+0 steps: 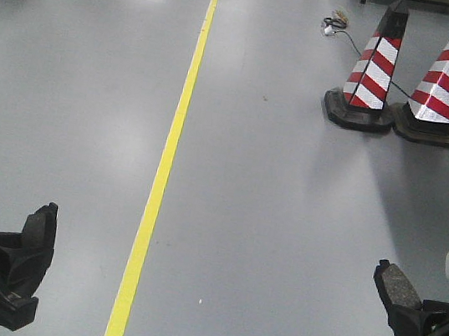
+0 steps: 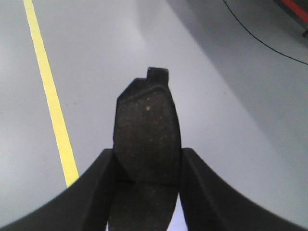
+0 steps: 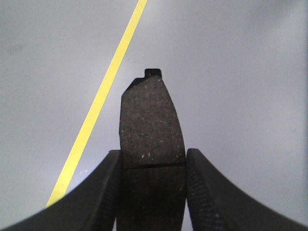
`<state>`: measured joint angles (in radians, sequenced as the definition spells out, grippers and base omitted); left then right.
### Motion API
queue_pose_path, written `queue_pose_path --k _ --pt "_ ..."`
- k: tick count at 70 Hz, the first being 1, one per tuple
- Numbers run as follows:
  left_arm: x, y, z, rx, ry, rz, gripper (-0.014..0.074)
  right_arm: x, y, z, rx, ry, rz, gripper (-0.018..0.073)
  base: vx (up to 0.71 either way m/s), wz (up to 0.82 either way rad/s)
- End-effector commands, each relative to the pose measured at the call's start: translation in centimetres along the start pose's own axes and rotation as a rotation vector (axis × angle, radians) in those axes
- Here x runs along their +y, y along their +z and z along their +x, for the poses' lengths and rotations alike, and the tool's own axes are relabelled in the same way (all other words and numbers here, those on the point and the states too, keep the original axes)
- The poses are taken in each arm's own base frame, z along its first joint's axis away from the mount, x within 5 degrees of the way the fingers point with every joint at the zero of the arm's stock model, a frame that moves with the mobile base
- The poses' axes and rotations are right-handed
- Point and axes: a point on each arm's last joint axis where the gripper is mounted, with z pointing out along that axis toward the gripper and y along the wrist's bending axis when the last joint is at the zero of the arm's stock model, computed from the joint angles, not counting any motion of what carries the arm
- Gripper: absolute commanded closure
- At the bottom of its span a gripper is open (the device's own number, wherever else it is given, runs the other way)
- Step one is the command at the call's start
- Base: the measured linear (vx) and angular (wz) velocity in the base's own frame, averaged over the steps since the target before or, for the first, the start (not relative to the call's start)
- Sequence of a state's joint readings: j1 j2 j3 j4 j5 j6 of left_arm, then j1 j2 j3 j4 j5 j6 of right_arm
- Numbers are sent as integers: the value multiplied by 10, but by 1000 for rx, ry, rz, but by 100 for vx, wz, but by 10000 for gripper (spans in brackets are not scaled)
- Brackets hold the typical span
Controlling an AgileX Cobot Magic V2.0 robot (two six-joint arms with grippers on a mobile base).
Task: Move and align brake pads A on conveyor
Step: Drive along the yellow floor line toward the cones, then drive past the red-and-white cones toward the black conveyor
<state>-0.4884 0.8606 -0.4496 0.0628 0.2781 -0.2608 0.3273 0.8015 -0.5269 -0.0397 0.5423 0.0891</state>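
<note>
While each end effector grips one, left brake pad (image 2: 147, 130), right brake pad (image 3: 151, 125), dark grey (speckled, grooved).

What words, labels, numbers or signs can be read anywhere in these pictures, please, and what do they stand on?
None can be read.
The cones carry only red and white stripes.
The left gripper's brake pad and the right gripper's brake pad show no marking.
The floor bears only a yellow line.

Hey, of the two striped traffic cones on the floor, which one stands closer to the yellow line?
The left cone in the front view. It stands nearer the yellow line, with the other cone touching its base on the far side, toward the picture's right edge.
</note>
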Motion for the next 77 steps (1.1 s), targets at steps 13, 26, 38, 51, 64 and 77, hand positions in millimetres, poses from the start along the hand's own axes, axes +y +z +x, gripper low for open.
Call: queue_pose_path --k 13,26,38,51,64,77 --pt "-5 -5 -18 -124 -3 35 496 0 -7 -16 -111 -11 -4 522 57 -4" --pt "-5 -5 -18 -124 -3 35 496 0 -7 -16 -114 -11 -4 522 57 -6" --pt "-5 -5 -18 -124 -3 35 496 0 -7 -16 -113 -11 -4 522 57 -4" --pt "-5 -5 -18 -124 -3 35 496 0 -7 -16 -112 -11 -4 522 56 -3" --pt "-5 -5 -18 -124 -3 35 496 0 -7 -16 -112 -11 -4 522 56 -1" --pt "-5 -5 -18 -124 -3 35 496 0 -7 -16 -112 -11 -4 522 55 1"
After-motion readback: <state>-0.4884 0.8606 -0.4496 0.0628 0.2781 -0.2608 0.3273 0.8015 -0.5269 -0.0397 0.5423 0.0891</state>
